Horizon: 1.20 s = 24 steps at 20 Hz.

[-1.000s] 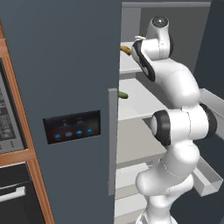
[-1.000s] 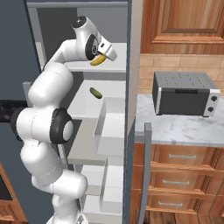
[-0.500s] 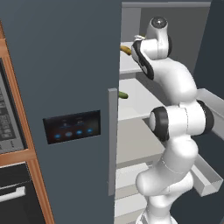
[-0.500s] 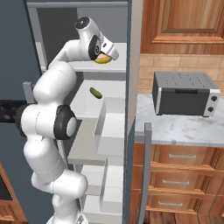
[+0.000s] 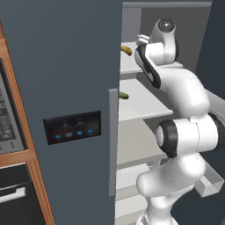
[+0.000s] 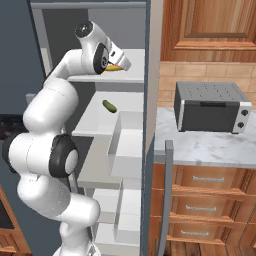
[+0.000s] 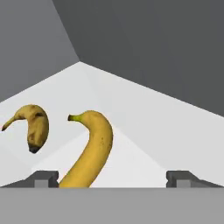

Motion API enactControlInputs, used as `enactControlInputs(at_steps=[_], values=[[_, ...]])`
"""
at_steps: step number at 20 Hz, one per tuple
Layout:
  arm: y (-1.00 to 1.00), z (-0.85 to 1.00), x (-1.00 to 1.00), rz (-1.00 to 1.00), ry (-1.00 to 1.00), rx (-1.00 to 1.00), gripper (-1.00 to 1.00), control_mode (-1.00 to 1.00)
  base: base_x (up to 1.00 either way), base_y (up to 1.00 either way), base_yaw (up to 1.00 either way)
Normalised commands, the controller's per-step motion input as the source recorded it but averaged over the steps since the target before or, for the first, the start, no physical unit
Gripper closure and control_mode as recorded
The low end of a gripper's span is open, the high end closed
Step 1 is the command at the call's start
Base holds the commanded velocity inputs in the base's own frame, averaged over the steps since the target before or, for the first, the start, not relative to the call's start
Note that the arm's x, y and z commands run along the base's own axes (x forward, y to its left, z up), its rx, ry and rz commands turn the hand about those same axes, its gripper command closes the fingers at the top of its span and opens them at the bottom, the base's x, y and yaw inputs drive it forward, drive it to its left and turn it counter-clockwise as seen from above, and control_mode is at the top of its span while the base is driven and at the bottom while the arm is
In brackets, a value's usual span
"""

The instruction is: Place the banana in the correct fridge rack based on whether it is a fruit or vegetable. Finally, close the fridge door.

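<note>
The banana [image 7: 89, 151] lies on the fridge rack [image 7: 148, 131], just ahead of the gripper [image 7: 111, 178] and nearer one fingertip, seemingly untouched. The jaws stand spread wide, holding nothing. Beyond the banana lies a duller brown-ended fruit [image 7: 33, 127].

No legible text, labels, brands or numbers. The control panel [image 5: 72, 128] on the left grey door shows small blue-lit icons, too small to read. The toaster oven [image 6: 212, 106] carries no readable marking.
</note>
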Motion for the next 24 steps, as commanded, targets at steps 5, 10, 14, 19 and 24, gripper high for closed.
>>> enactControlInputs(at_steps=[5,10,14,19,24], values=[[0.27,0.00,-1.00,0.00,-0.04,0.00,-1.00,-1.00,0.00,0.00,0.00],[0.14,0.00,-1.00,0.00,0.00,0.00,-1.00,-1.00,0.00,0.00,0.00],[0.05,-0.03,-1.00,0.00,0.00,0.01,-1.00,-1.00,0.00,0.00,0.00],[0.30,-0.03,-1.00,0.00,0.03,0.03,-1.00,-1.00,0.00,0.00,0.00],[0.62,-0.11,-0.96,0.00,0.08,0.01,-1.00,-1.00,0.00,0.00,0.00]])
